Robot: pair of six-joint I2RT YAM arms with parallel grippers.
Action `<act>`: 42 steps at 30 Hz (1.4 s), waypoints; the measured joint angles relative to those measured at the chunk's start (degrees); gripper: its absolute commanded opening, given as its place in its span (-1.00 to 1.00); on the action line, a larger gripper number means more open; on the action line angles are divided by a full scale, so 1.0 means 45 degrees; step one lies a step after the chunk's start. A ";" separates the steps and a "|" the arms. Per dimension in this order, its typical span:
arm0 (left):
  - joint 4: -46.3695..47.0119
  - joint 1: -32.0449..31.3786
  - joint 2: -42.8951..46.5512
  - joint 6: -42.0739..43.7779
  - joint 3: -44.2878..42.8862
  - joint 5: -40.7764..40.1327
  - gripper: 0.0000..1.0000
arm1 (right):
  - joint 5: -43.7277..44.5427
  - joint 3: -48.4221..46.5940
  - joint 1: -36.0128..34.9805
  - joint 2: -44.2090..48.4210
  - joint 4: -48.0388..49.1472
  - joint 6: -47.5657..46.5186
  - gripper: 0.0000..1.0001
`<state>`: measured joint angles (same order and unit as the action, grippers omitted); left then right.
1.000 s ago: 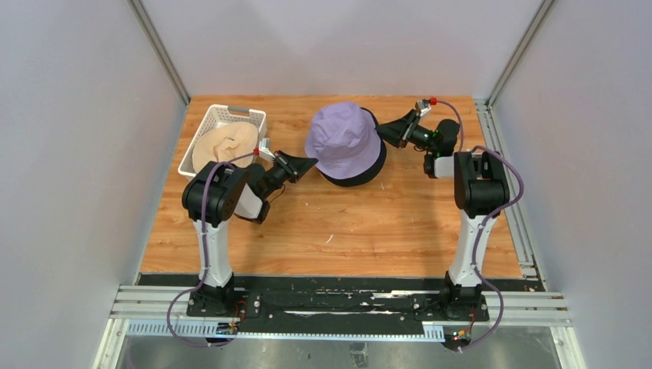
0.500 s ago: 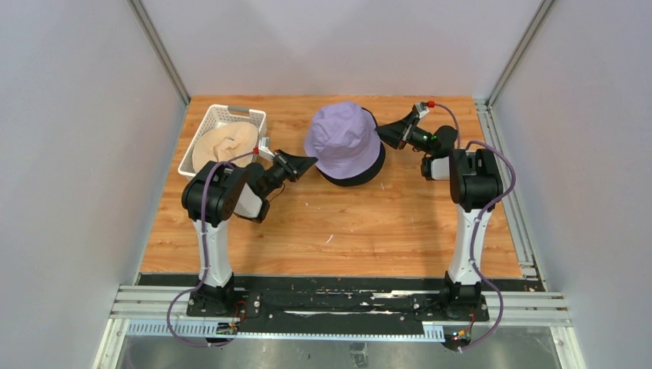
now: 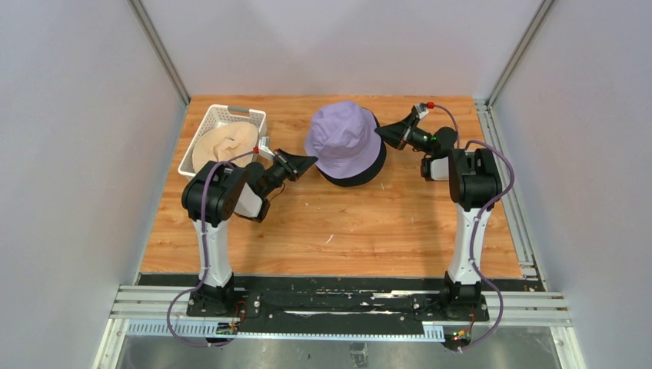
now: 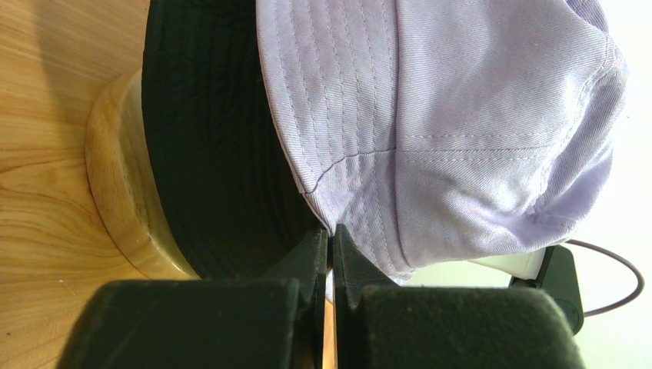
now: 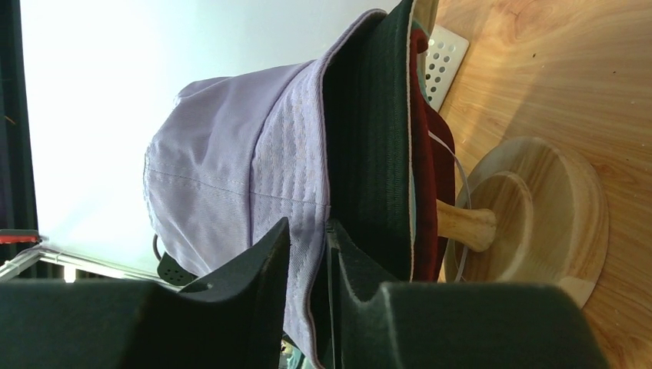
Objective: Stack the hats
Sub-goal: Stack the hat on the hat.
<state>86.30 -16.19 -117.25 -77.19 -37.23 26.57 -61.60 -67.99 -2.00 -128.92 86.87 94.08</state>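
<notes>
Here, above wooden stand (image 5: 557, 231), left end effector (image 4: 330, 242) pinches lavender hat (image 3: 344, 138), right end effector (image 5: 309, 226) narrowly straddles.

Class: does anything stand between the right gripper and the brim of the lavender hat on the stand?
Nothing visible does. The brim of the lavender hat lies between the fingers of the right gripper; the black hat sits just under it.

Matt twill lavender hat (image 4: 477, 138), grained wooden stand (image 5: 569, 223), white plastic basket (image 3: 198, 140)
</notes>
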 measured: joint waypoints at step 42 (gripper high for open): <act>-0.0005 0.0087 0.0000 -0.0185 -0.0058 0.0102 -1.00 | -0.0189 -0.0583 -0.0194 -0.0811 0.0306 0.0452 -0.99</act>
<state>86.28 -15.79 -117.25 -78.02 -37.50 27.03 -62.46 -70.61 -2.87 -132.57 88.25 96.12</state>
